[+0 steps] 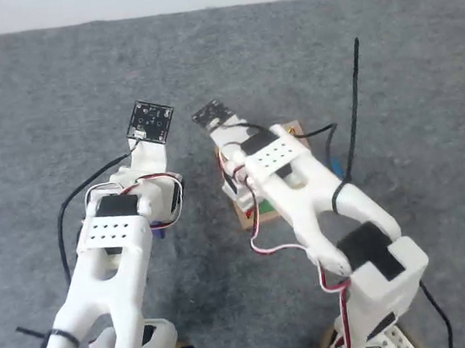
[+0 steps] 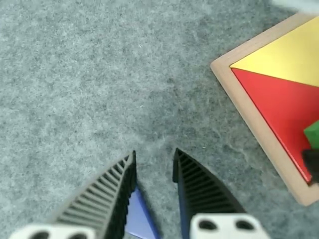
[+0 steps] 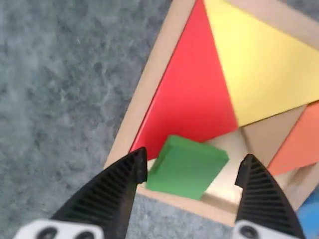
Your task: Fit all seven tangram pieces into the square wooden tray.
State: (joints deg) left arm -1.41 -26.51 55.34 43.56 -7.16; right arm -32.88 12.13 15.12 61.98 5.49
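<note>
At the lower middle of the right wrist view, my right gripper [image 3: 194, 158] stands with jaws apart around the green piece [image 3: 185, 168], which lies tilted in the wooden tray [image 3: 149, 74] beside the red piece [image 3: 192, 94]; I judge it needs squaring, then lowering flat.

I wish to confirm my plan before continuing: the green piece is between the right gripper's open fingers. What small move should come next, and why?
Probably close the right gripper on the green piece, to straighten it. Its jaws stand open on either side, and the piece seems to sit askew in the tray, with bare wood beside it.
</note>
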